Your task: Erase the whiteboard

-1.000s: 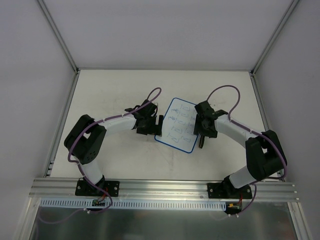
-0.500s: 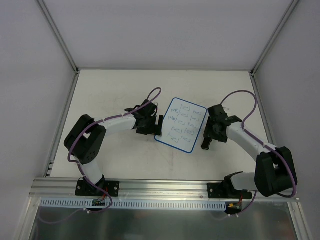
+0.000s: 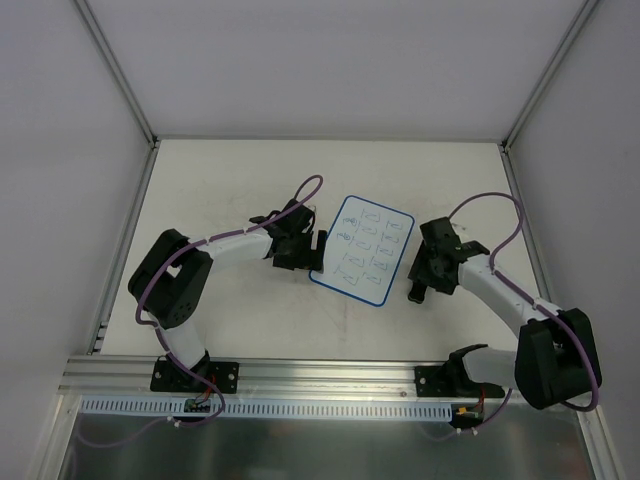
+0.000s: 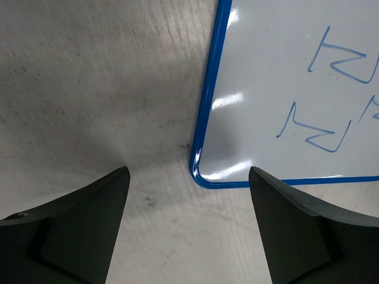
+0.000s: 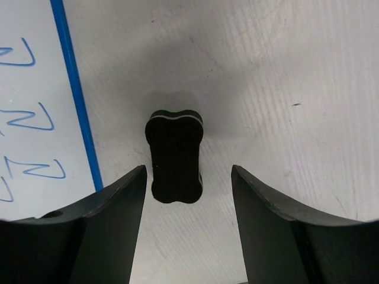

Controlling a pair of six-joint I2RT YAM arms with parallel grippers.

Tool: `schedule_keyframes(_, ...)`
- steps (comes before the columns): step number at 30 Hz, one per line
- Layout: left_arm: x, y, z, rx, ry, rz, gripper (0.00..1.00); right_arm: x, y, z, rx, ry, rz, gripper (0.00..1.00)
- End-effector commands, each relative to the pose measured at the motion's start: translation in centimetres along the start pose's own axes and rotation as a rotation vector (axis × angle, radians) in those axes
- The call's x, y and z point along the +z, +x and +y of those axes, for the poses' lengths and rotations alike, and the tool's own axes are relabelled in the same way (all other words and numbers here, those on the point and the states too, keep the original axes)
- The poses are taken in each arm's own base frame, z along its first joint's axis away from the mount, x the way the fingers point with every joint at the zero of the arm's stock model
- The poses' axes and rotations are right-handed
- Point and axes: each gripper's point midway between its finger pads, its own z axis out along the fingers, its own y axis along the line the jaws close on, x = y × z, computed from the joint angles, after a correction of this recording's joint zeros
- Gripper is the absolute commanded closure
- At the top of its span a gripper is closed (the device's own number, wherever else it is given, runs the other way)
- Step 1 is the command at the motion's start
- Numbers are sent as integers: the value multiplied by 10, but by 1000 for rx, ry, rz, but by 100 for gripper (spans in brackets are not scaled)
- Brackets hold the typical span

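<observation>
One gripper per job: the left gripper [image 4: 189,236], wide open and empty, sits at the marked whiteboard's [image 3: 365,250] 9 o'clock edge, seemingly to brace it on the counter [image 3: 230,190]. At 4 o'clock the right gripper [image 5: 188,171], open, straddles the eraser [image 5: 174,157] unclamped.

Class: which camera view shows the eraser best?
Right wrist: the eraser lies whole inside the open right tool, beside the whiteboard. Top external barely separates it from that dark tool; left wrist misses it.

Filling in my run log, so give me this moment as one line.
left gripper: open, at whiteboard corner | right gripper: open, over eraser beside whiteboard | whiteboard: blue marks unerased
</observation>
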Motion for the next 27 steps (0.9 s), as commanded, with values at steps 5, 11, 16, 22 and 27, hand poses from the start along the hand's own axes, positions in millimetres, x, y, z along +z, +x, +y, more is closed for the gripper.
schedule_keyframes(5,-5,-7,2,26,-28,-28,18,14,-1,22,51,-10,9,38)
schedule_keyframes(11,-2,-6,6,30,-49,-28,19,24,4,18,49,28,29,44)
schedule_keyframes(16,1,-6,8,36,-55,-20,23,25,3,16,40,37,22,53)
schedule_keyframes(22,7,-6,8,40,-61,-8,30,24,0,18,13,26,19,76)
schedule_keyframes(27,14,-7,13,40,-91,-5,36,11,-13,33,-76,-20,-33,94)
